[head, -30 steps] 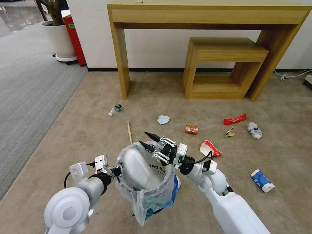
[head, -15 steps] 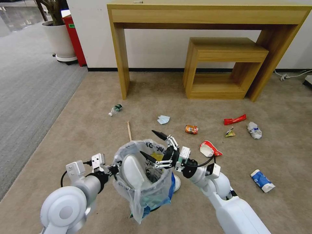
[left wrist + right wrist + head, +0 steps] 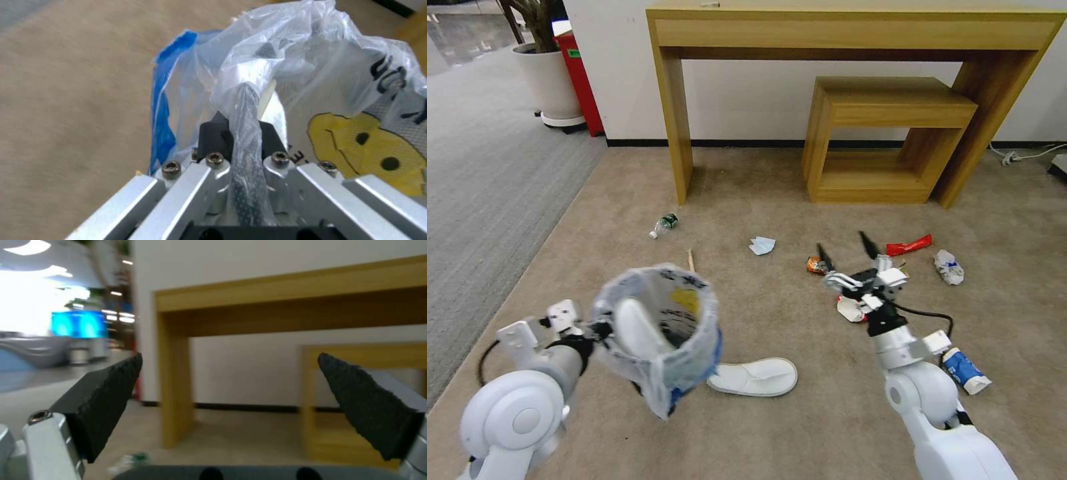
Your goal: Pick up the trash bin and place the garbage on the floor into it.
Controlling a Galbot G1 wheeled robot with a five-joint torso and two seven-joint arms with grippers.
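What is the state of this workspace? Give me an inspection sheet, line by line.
Surface: floor, beige carpet, littered.
Job's things: trash bin held off the floor, one slipper inside it; second slipper lies on the carpet below it.
Clutter: bottle, stick, mask, orange can, red wrapper, white wrapper, two crushed cups.
Grippers: left gripper shut on the bin's bagged rim; right gripper open, empty, above the litter near the can.
Cables: black wrist cable; white cord by the wall.
Surroundings: wooden desk, stool, potted plant, grey carpet.
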